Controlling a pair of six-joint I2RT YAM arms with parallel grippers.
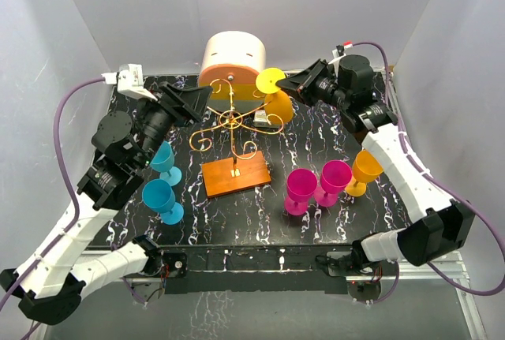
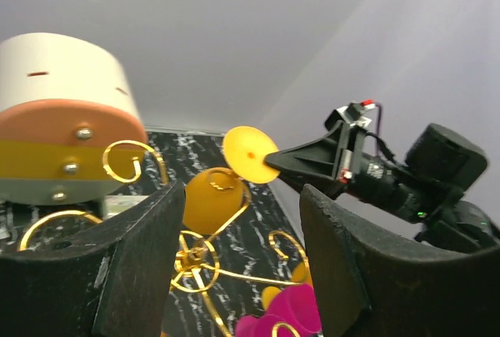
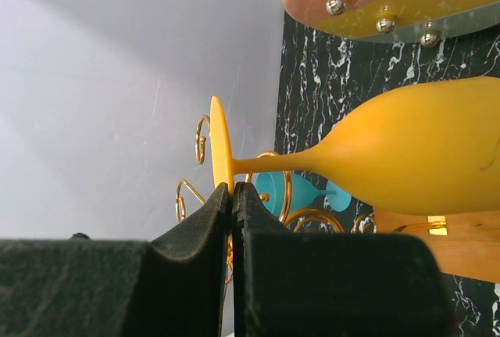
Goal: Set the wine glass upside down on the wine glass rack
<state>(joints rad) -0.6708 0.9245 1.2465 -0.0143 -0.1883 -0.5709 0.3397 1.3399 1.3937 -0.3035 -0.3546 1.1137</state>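
Observation:
A yellow wine glass [image 1: 279, 107] hangs tilted with its bowl down and its foot disc [image 1: 270, 81] up, at the right side of the gold wire wine glass rack [image 1: 230, 119]. My right gripper [image 1: 290, 84] is shut on the rim of that foot [image 3: 219, 145], and the bowl [image 3: 422, 149] stretches away to the right. The stem runs close past a scroll arm [image 3: 285, 188]. My left gripper [image 1: 197, 101] stands open at the rack's left with nothing between its fingers [image 2: 117, 267]; through the gap it sees the glass [image 2: 209, 200] and the rack [image 2: 195, 259].
The rack's orange base [image 1: 235, 176] lies in the middle of the table. A cream-and-orange cylinder [image 1: 232, 60] stands behind the rack. Two teal glasses [image 1: 162, 190] stand at the left. Two magenta glasses [image 1: 316, 182] and another yellow one [image 1: 365, 168] stand at the right.

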